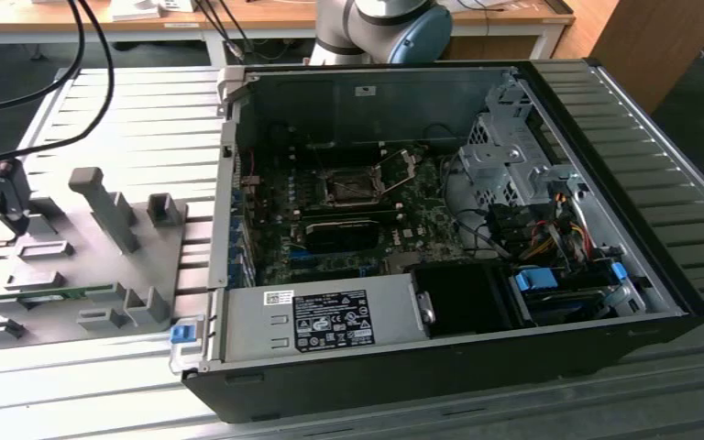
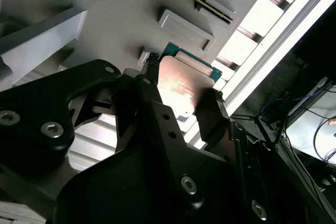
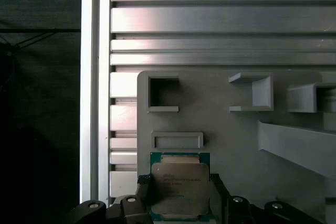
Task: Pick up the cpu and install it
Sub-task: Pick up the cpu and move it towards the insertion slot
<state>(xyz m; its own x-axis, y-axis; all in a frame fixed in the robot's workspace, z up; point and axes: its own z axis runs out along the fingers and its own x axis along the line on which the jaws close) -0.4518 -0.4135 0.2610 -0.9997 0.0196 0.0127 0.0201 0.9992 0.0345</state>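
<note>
My claw (image 2: 182,83) pinched on cpu (image 3: 179,182) edges, chip between my fingers, grey tray (image 3: 236,140) just beneath. Grasp done; install in motherboard socket (image 1: 352,188) not yet.

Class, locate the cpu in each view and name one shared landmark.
Exterior view: too small to tell; gripper at the grey tray's end, the exterior view's left.
Second wrist view: cpu beside a raised rectangular frame on the tray.
First wrist view: cpu beside that frame.
Shared landmark: the grey tray.
</note>
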